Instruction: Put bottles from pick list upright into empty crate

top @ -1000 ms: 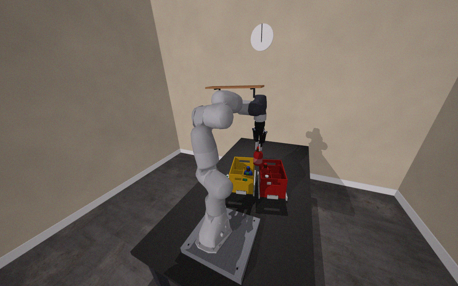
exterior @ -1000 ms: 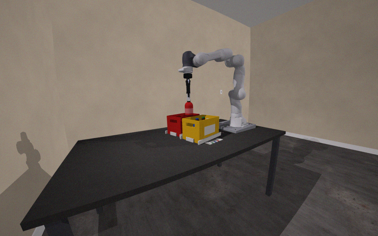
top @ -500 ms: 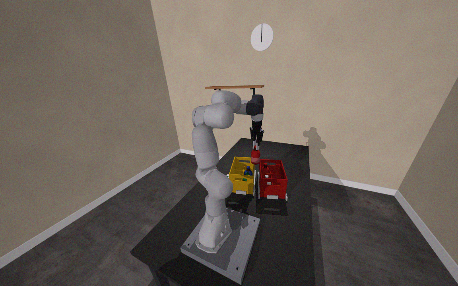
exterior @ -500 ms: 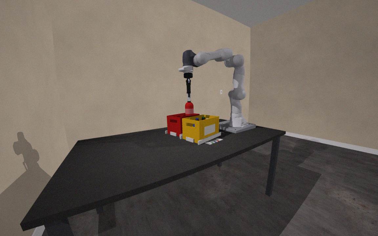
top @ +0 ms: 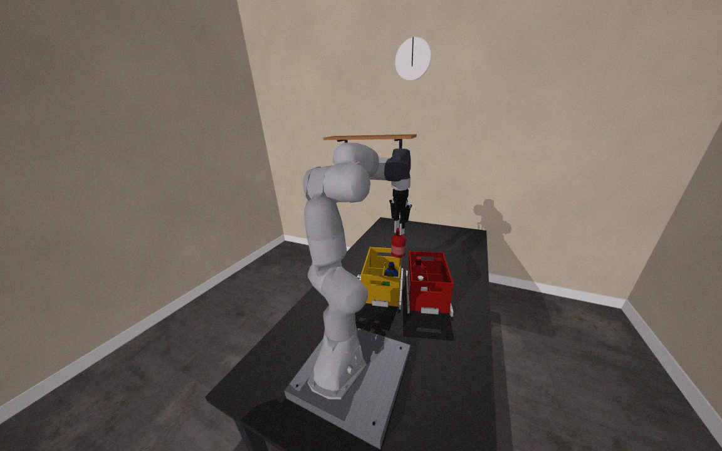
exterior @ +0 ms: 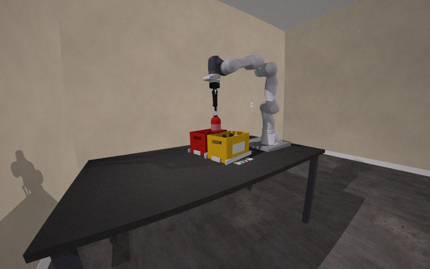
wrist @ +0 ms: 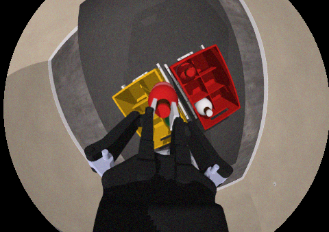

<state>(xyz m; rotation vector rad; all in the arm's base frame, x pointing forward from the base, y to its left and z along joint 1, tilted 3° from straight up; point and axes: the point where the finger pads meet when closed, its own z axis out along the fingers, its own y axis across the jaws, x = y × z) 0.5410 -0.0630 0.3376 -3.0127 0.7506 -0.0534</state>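
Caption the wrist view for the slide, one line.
Gripper holding a red bottle by the neck above the yellow crate; red crate alongside.

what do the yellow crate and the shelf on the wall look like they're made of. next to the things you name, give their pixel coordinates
The yellow crate (top: 380, 292) (exterior: 217, 152) (wrist: 118, 103) looks like moulded plastic, fairly matt: evenly coloured walls with cut-out handholds. The wall shelf (top: 369, 136) seems to be wood with a plain finish, judging by its orange-brown colour; painted board is possible.
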